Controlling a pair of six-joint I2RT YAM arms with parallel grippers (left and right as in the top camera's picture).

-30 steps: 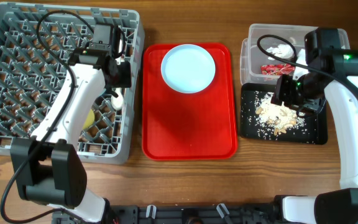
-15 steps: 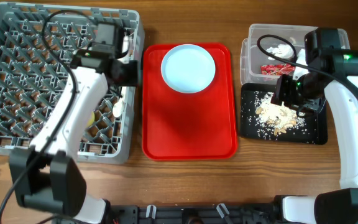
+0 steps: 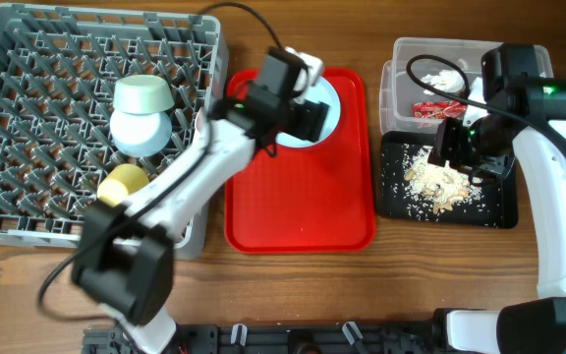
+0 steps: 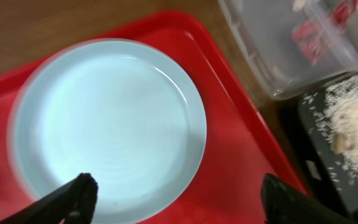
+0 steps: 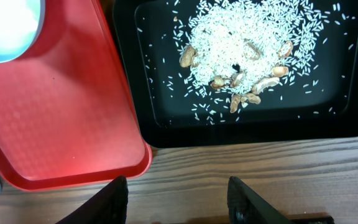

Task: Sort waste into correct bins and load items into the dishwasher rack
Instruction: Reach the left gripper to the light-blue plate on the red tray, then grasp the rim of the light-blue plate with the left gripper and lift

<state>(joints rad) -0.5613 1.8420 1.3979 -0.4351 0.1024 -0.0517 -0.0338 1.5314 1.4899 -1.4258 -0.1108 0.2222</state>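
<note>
The pale-blue plate (image 3: 328,90) lies at the far end of the red serving tray (image 3: 298,202). My left gripper (image 3: 308,113) hovers over the plate, open and empty; in the left wrist view its jaws (image 4: 179,202) straddle the plate's (image 4: 104,124) near edge. The grey rack (image 3: 28,118) holds two pale bowls (image 3: 141,96) (image 3: 141,133) and the yellow cup (image 3: 124,181). My right gripper (image 3: 457,146) is open and empty above the black tray (image 3: 499,208) of rice crumbs (image 3: 440,182). The clear tub (image 3: 401,49) holds the red wrapper (image 3: 430,110) and the tissue (image 3: 445,79). Fork and spoon are hidden.
In the right wrist view the open jaws (image 5: 179,199) hang over bare wood in front of the black tray (image 5: 154,124), with crumbs (image 5: 241,43) and the red tray's corner (image 5: 61,124). The left wrist view shows the clear tub (image 4: 272,56) beside the red tray (image 4: 241,155).
My left arm has swung right, out of the rack and over the red tray, to the plate. The bowls and cup in the rack are now uncovered. The right arm has not moved.
</note>
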